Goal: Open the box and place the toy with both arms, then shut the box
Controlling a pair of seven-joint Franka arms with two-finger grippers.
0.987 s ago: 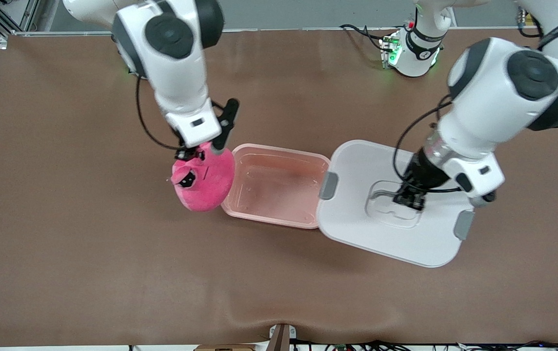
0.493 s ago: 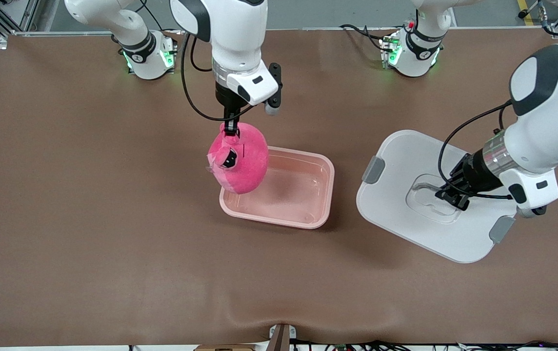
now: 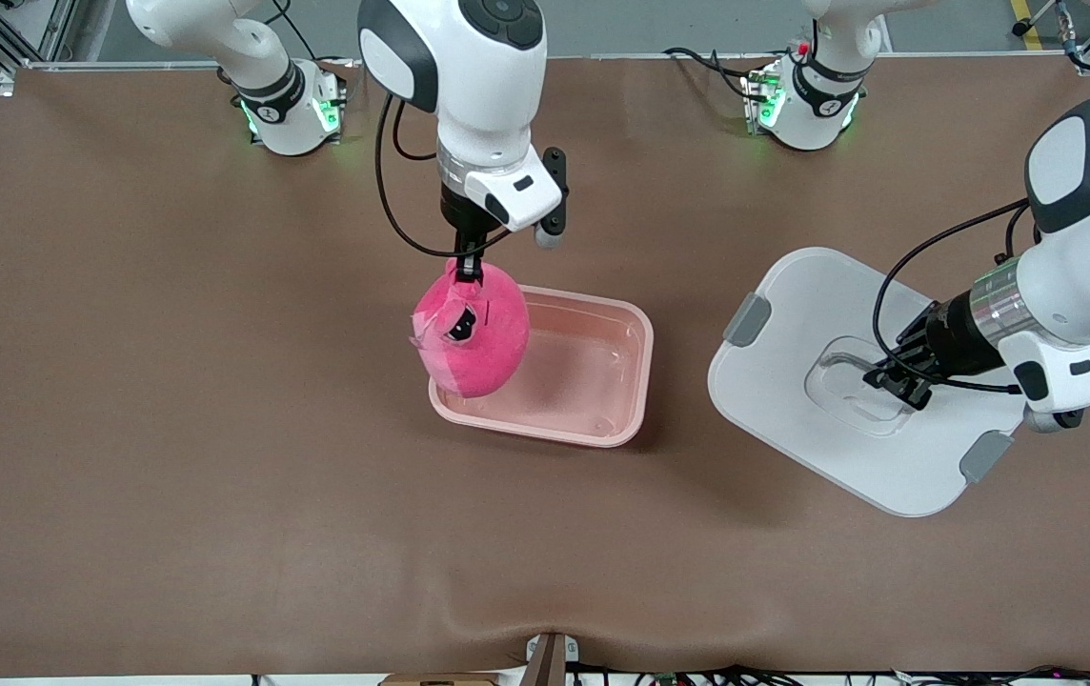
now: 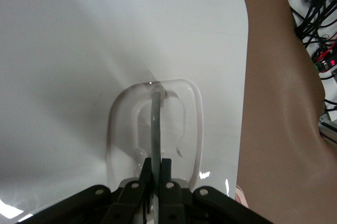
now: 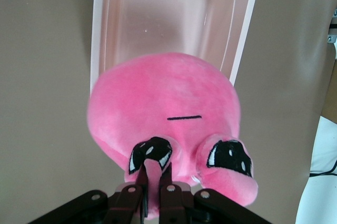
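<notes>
You get bright, even overhead light. The table [image 3: 173,429] is matte, and soft shadows fall beside the box base [image 3: 593,381] and under the raised lid [image 3: 793,295]. In your left wrist view the lid glares near-white, with small hot spots by the handle [image 4: 156,124]. The toy [image 5: 163,119] looks slightly soft close up.

The whole table [image 3: 126,429] is taken in from high up by the front view, facing both arm bases. The lid [image 4: 79,77] is seen close up, straight down the fingers, in the left wrist view, and the toy [image 5: 163,119] over the pink base [image 5: 168,19] likewise in the right wrist view; lid, toy and base all recur in the front view.
</notes>
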